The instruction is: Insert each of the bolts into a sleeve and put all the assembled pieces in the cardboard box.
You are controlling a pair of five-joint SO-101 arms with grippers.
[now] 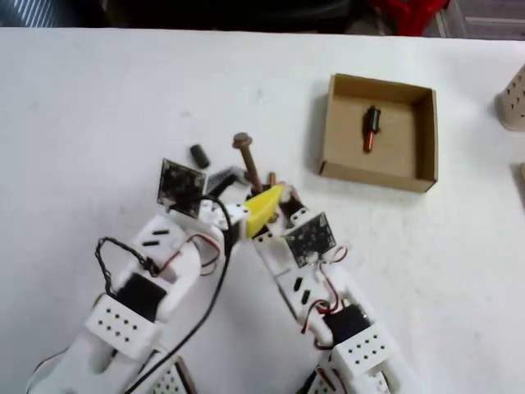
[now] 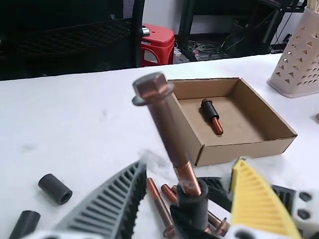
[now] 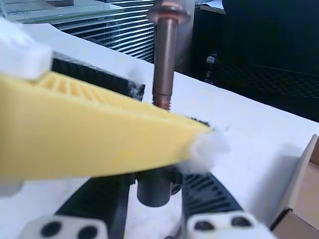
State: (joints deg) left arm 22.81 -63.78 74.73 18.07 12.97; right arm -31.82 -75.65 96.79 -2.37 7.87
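**Setting:** indoor robotics lab or maker's workroom.

**Evidence on the bench:**
- white tabletop used as a work surface
- two white printed arms with bare circuit boards and loose red and black wiring
- copper bolts
- a dark sleeve
- small cardboard box
- beige perforated holder at the tabletop's edge

**Evidence behind:**
- black metal frame
- cables tangled on the floor
- red plastic stool
- slatted window blinds
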